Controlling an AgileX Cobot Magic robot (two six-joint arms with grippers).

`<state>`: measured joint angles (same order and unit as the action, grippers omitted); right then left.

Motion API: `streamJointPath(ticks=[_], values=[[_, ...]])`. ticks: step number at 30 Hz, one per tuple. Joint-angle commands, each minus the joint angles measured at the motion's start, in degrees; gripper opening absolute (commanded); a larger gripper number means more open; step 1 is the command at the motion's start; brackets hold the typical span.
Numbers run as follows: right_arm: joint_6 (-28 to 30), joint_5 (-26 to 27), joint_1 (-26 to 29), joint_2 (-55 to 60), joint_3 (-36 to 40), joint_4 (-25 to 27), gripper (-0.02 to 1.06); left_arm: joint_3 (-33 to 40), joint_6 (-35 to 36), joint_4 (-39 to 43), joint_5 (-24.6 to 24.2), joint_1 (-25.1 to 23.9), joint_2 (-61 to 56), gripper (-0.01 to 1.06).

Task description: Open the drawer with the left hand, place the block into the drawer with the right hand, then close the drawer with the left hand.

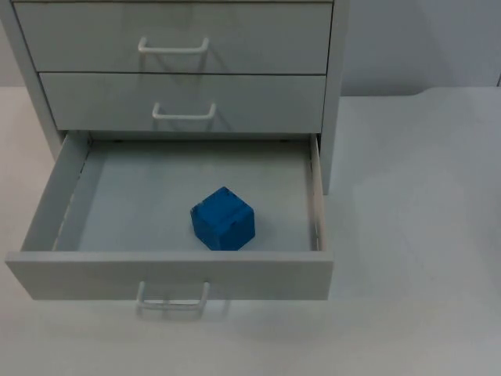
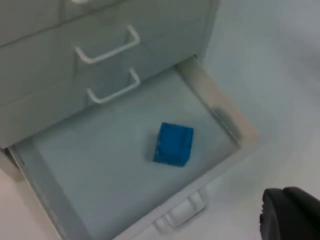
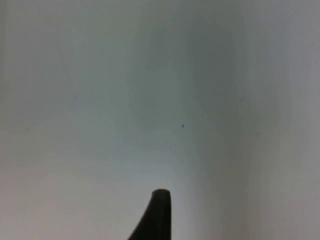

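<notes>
The white cabinet's bottom drawer point(image 1: 168, 276) stands pulled out over the table, its handle point(image 1: 172, 301) at the front. A blue block point(image 1: 223, 218) rests on the drawer floor, near the front and a little right of the middle. In the left wrist view the same block point(image 2: 173, 144) lies inside the open drawer point(image 2: 220, 107). My left gripper point(image 2: 292, 215) hovers above and in front of the drawer, off its front left corner, touching nothing. My right gripper point(image 3: 157, 215) hangs over bare white table, away from the drawer.
Above the open drawer, the two upper drawers are shut, each with a white handle point(image 1: 173, 47) point(image 1: 184, 112). White table top point(image 1: 415, 235) spreads to the right of the cabinet and ends at the grey wall point(image 1: 423, 39).
</notes>
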<state>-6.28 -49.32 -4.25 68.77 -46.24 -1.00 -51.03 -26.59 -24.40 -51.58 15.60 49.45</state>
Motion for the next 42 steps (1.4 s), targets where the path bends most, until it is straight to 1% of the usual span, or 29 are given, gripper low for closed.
streamJointPath(ticks=[1, 5, 6, 7, 8, 9, 10, 11, 12, 14, 16, 17, 18, 20, 22, 23, 24, 26, 27, 28, 30, 33, 35, 36, 37, 38, 39, 41, 42], values=[[0.4, 0.9, 0.2, -0.5, 0.1, -0.3, 0.80, -0.4, 5.3, 6.8, 1.3, 5.2, 2.3, 0.00], [0.4, 1.0, 0.2, -0.5, 0.1, -0.3, 0.80, -0.4, 20.5, 27.0, 1.6, 18.5, 8.7, 0.00], [0.4, 1.0, 0.2, -0.5, 0.1, -0.3, 0.80, -0.4, 20.5, 27.0, 1.6, 18.5, 8.7, 0.00], [0.4, 1.0, 0.2, -0.5, 0.1, -0.3, 0.80, -0.4, 25.8, 34.4, 1.5, 23.9, 10.9, 0.00], [0.4, 1.0, 0.2, -0.5, 0.1, -0.3, 0.80, -0.4, 28.6, 37.7, 1.5, 26.9, 12.5, 0.00], [0.4, 1.0, 0.2, -0.5, 0.1, -0.3, 0.80, -0.4, 30.0, 41.1, 1.6, 30.4, 13.9, 0.00], [0.4, 1.0, 0.2, -0.5, 0.1, -0.3, 0.80, -0.3, 30.8, 42.7, 1.6, 32.1, 14.6, 0.00], [0.4, 1.0, 0.2, -0.5, 0.1, -0.3, 0.80, 0.3, 32.1, 45.9, 2.5, 35.4, 15.4, 0.00], [0.4, 1.0, 0.2, -0.5, 0.1, -0.3, 0.80, 0.3, 32.1, 45.9, 2.5, 35.4, 15.4, 0.00], [0.8, 1.0, 0.2, -0.5, 0.1, -0.3, 0.80, 3.6, 36.0, 52.2, 5.9, 40.8, 16.9, 0.00], [0.8, 1.0, 0.2, -0.5, 0.1, -0.3, 0.80, 9.2, 45.4, 61.9, 12.1, 45.5, 17.4, 0.00], [0.8, 1.0, 0.2, -0.5, 0.1, -0.3, 0.80, 11.7, 49.4, 67.3, 14.0, 46.6, 17.4, 0.00], [0.8, 1.0, 0.2, -0.5, 0.1, -0.3, 0.80, 11.7, 49.4, 67.3, 14.0, 46.6, 17.4, 0.00], [0.7, 1.1, 0.2, -0.5, 0.1, -0.3, 0.80, 15.7, 58.4, 74.6, 16.5, 47.0, 17.4, 0.00], [0.7, 1.1, 0.2, -0.5, 0.1, -0.3, 0.80, 19.5, 61.3, 80.2, 18.1, 47.0, 17.4, 0.00], [0.7, 1.1, 0.2, -0.5, 0.1, -0.3, 0.80, 19.5, 61.3, 80.2, 18.1, 47.0, 17.4, 0.00], [0.7, 1.1, 0.2, -0.5, 0.1, -0.3, 0.80, 21.1, 61.4, 82.6, 19.5, 47.0, 17.4, 0.00], [0.7, 1.3, 0.2, -0.5, 0.1, -0.3, 0.80, 24.2, 61.4, 84.2, 23.8, 47.0, 17.5, 0.00], [0.7, 1.5, 0.2, -0.5, 0.1, -0.3, 0.80, 25.5, 61.4, 85.6, 24.8, 47.0, 18.1, 0.00], [0.7, 1.5, 0.2, -0.5, 0.1, -0.3, 0.80, 25.5, 61.4, 85.6, 24.8, 47.0, 18.1, 0.00], [0.7, 1.7, 0.2, -0.5, 0.1, -0.3, 0.80, 27.2, 61.4, 88.2, 25.5, 47.0, 19.7, 0.00], [0.7, 2.0, 0.2, -0.5, 0.1, -0.2, 0.80, 27.4, 61.4, 89.8, 25.4, 47.0, 22.7, 0.00], [0.7, 2.1, 0.2, -0.5, 0.1, -0.1, 0.80, 27.3, 66.4, 96.3, 26.4, 47.0, 27.4, 0.00], [0.7, 2.1, 0.2, -0.5, 0.1, -0.1, 0.80, 27.3, 69.7, 99.4, 25.6, 47.0, 29.0, 0.00], [0.7, 2.1, 0.2, -0.5, 0.1, -0.1, 0.80, 27.3, 69.7, 99.4, 25.6, 47.0, 29.0, 0.00], [0.7, 2.1, 0.2, -0.5, 0.1, -0.1, 0.80, 27.3, 74.0, 103.0, 24.6, 47.0, 30.8, 0.00], [0.7, 2.1, 0.2, -0.5, 0.1, -0.1, 0.80, 27.3, 79.5, 109.2, 23.6, 47.0, 33.8, 0.00], [0.7, 2.0, 0.2, -0.5, 0.1, -0.1, 0.80, 27.3, 87.6, 117.7, 22.1, 47.0, 37.7, 0.00], [0.7, 2.0, 0.2, -0.5, 0.1, -0.1, 0.80, 27.3, 87.6, 117.7, 22.1, 47.0, 37.7, 0.00]])
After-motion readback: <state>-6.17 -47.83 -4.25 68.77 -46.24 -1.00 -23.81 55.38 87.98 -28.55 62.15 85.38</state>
